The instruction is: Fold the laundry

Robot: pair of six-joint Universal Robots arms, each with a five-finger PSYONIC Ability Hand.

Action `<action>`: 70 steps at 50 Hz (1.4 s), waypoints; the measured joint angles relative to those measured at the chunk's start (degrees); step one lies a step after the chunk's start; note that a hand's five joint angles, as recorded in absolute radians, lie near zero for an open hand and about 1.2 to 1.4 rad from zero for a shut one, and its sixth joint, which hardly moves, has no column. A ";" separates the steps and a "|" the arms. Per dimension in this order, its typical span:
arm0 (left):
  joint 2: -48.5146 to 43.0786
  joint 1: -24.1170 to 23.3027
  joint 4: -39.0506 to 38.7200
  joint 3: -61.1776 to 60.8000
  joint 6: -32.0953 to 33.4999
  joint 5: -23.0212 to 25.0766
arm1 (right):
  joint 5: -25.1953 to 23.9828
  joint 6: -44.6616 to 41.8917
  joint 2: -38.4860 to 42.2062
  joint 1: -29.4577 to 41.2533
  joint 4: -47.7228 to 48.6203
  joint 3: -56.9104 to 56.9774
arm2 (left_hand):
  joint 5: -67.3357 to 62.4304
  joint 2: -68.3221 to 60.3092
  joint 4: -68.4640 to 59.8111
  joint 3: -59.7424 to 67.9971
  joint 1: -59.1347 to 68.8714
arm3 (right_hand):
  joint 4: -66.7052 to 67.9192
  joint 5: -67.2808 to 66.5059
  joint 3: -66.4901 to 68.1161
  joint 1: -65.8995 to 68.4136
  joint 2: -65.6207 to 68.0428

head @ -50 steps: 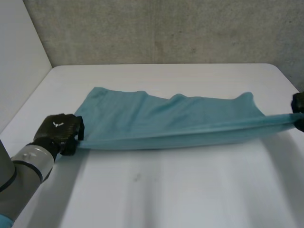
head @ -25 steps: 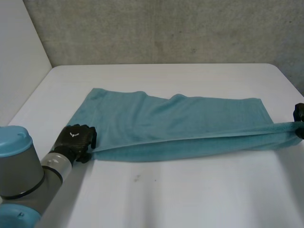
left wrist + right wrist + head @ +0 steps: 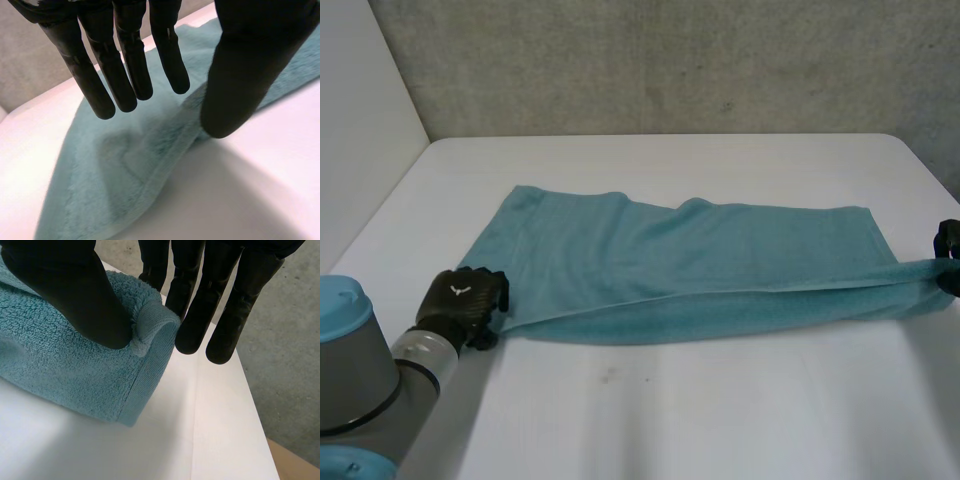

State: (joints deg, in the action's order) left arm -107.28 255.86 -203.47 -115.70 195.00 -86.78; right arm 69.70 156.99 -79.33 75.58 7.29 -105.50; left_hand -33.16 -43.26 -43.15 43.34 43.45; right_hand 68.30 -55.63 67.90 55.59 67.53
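Both hands had stretched the towel (image 3: 700,265) a second earlier, but the left hand (image 3: 463,298) had let go, fingers straight over its left end on the table (image 3: 720,420), while the right hand (image 3: 60,285) kept the right corner pinched, leaving the fold seemingly half laid.

Bare lab-like test space: plain white table (image 3: 720,420), raw concrete wall (image 3: 670,60) behind, white partition (image 3: 360,120) at side.

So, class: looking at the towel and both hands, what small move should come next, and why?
Probably the right hand should lower its end to the table and let go: it pinches the towel's folded end between thumb and fingers, while the left hand hangs open over the other end, holding nothing.
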 measured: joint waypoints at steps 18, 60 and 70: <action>-1.80 6.89 -3.23 -0.81 9.81 -0.52 | 0.00 -0.02 -0.04 -0.35 0.03 -0.04 | -1.51 -1.48 -1.62 1.40 1.40 | 0.00 -0.01 0.00 0.00 0.00; 28.61 12.74 22.80 -1.64 22.04 7.28 | -0.20 -32.79 -6.69 -3.19 -29.93 5.77 | -25.23 -26.52 -26.56 26.34 22.99 | 0.00 -0.01 0.00 0.00 0.00; 2.47 8.00 9.92 13.67 22.08 6.66 | 7.27 -22.87 11.00 8.09 -15.68 17.24 | -25.23 -26.52 -26.56 26.33 23.19 | 0.00 -0.63 0.00 0.00 0.00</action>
State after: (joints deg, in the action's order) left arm -104.82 263.85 -193.55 -102.03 217.08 -80.12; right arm 76.97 134.13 -68.33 83.67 -8.39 -88.26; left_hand -58.39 -69.77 -69.72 69.67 66.64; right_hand 68.30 -56.26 67.90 55.59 67.53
